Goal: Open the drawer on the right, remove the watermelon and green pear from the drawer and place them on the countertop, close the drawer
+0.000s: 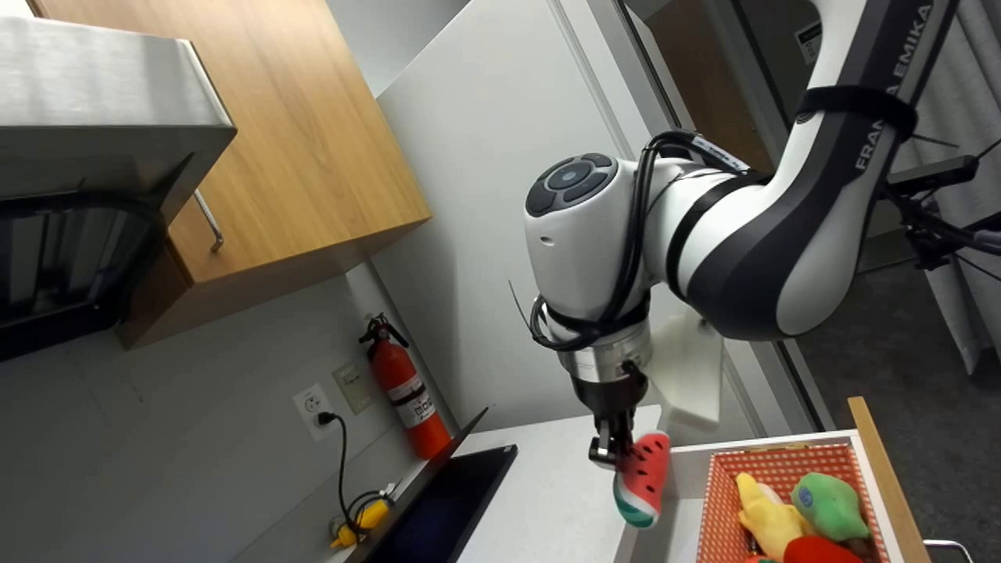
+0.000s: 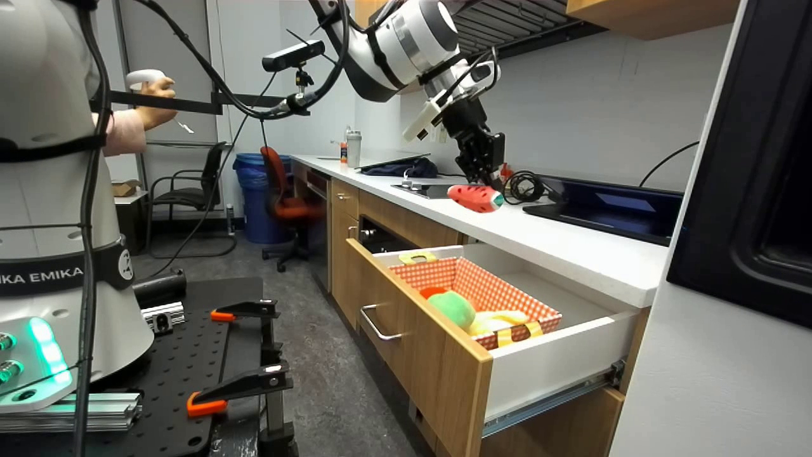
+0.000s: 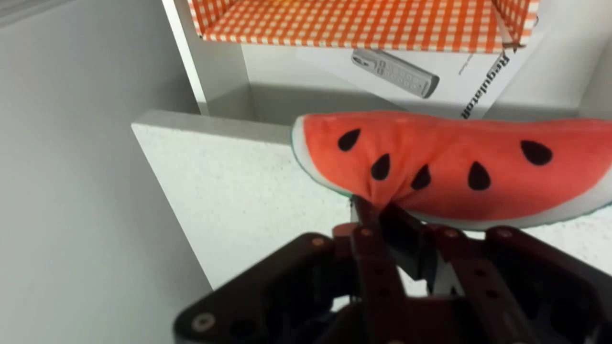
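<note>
The watermelon (image 3: 454,167), a soft red slice with dark seeds and a green-white rind, is pinched near one end by my gripper (image 3: 380,208). Its cloth puckers between the fingertips. Both exterior views show the watermelon (image 1: 643,481) (image 2: 476,198) held in the air, near the front edge of the white countertop (image 2: 571,244). Below, the drawer (image 2: 419,355) is pulled out. Inside it, in a checked basket, lies the green pear (image 1: 830,507) (image 2: 453,309), partly hidden by the drawer front in an exterior view.
The red-and-white checked basket (image 2: 501,285) also holds a yellow toy (image 1: 766,516) and a red one (image 1: 821,550). A printed booklet (image 3: 459,81) lies on the drawer floor. A dark flat device (image 2: 609,209) sits on the counter, and a tall white panel (image 1: 500,234) stands beside it.
</note>
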### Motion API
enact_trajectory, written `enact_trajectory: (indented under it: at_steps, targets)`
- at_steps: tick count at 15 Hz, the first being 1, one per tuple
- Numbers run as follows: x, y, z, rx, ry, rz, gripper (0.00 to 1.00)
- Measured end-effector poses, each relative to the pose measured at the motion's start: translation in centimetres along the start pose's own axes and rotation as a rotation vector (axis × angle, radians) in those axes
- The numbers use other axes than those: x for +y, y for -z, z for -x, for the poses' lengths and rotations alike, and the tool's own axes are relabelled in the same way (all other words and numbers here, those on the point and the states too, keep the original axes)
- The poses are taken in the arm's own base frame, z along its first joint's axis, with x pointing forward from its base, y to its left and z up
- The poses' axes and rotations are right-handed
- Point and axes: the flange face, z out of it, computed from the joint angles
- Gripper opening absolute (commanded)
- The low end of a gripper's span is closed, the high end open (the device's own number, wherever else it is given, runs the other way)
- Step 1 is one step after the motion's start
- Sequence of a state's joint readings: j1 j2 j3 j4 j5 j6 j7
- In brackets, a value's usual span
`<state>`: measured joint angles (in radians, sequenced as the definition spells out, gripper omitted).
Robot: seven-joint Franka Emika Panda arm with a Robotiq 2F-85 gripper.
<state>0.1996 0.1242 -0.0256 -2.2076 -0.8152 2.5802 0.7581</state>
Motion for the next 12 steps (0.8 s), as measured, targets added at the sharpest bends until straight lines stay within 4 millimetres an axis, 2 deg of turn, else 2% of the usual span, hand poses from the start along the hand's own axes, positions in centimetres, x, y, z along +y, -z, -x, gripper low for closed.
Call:
enact_trajectory:
  at_steps: [5,10,11,12]
  targets:
    - [-2.6,0.8,-2.4,0.162,0.018,-0.027,0.02]
    - [-4.7,-1.5,-4.6,0.252,0.035,-0.019,0.02]
    - [-5.1,-2.1,-5.0,0.261,0.035,-0.014,0.1]
    - [-5.4,-2.8,-5.4,0.268,0.034,-0.01,0.34]
